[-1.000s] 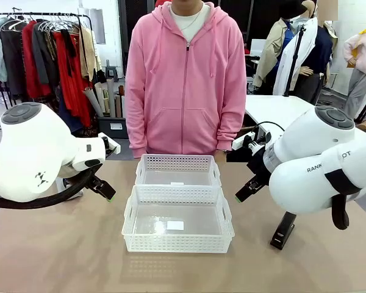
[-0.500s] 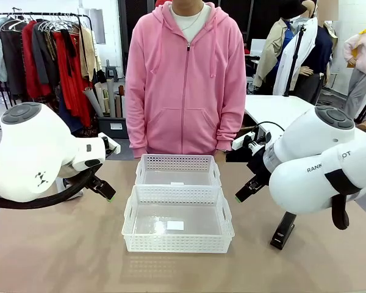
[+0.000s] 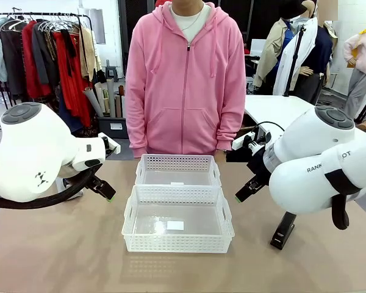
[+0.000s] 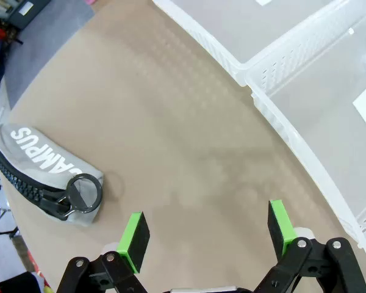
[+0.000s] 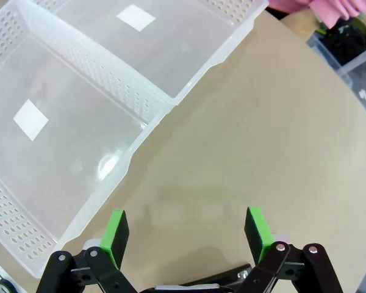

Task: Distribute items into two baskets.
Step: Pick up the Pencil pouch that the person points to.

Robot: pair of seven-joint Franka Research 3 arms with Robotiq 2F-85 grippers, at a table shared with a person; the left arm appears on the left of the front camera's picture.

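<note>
- My left arm's white bulk stands in front of the table [image 3: 61,256] left of the baskets in the front view, so I read the grey pouch [image 4: 39,162] from my left wrist view, where one end of it lies just inside the picture's left edge.
- The black stapler [image 3: 283,231] is almost fully in view: only its far tip meets the lower edge of my right arm. At the bottom of my right wrist view a dark sliver sits between my finger bases, too little to make out.
- My left gripper [image 4: 207,235] has its jaws spread wide, green pads [image 4: 133,233] apart over bare table, touching nothing.
- My right gripper [image 5: 186,235] is spread just as wide, holding nothing, above bare table just right of the baskets.
- The pouch lies flat on the table, left of the baskets and well apart from them. In my wrist view its long axis slants from upper left to lower right, the "CAMPUS" lettering upside down and the zip's ring pull at the lower-right end.
- The stapler lies right of the near basket [image 3: 178,249], apart from it, its long axis roughly near to far, the near end tipped slightly left.
- The near basket and far basket [image 3: 178,162] touch along their long sides, which run left to right.
</note>
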